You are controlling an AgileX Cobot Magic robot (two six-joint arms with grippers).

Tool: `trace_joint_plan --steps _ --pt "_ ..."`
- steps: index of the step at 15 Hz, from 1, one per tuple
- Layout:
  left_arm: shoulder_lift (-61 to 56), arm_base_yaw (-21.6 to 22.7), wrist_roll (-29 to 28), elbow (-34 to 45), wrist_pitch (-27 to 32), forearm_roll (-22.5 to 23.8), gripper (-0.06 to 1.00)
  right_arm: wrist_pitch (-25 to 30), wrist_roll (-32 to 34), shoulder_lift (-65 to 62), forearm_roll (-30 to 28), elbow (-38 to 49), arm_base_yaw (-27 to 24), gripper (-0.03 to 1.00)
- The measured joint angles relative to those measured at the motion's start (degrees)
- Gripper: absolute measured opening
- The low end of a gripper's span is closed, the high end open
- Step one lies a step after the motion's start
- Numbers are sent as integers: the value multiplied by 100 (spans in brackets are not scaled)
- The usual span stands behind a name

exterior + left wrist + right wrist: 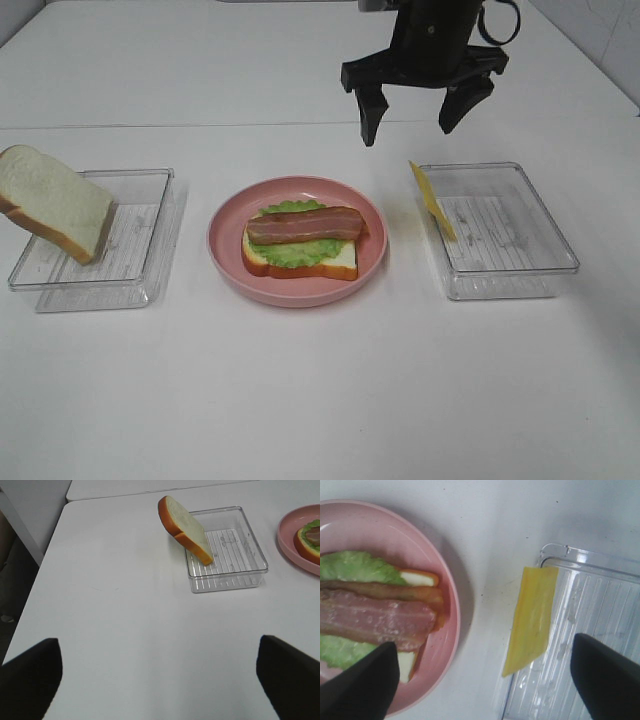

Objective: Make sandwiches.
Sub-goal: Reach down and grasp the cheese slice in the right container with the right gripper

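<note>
While hovering over the table (300, 400), right gripper (410, 120) gapes wide, empty.

The robot's black right arm reaches in from the far side in the high camera's view. Its wrist is turned downward and its black two-fingered right gripper (408, 128) hangs in the air, jaws spread wide, with both tapered fingers (370, 118) pointing down. The black two-fingered left gripper (160, 680), seen only by its own wrist camera, is just as wide open, its dark fingertips (31, 677) set far apart.

Sandwich (309, 544) and pink plate (286, 540) half off-frame.
</note>
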Motion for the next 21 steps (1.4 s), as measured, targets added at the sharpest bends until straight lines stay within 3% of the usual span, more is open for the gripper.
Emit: trace_joint_plan --steps 2,7,14,21 --pt "0 0 0 0 0 0 98 0 6 367 -212 -223 0 89" --pt "0 0 0 0 0 0 98 17 74 785 172 -395 -470 88" --pt "0 0 0 0 0 0 98 17 109 1049 361 -407 -504 86" --pt "0 0 0 0 0 0 98 17 109 1049 338 -407 -504 50"
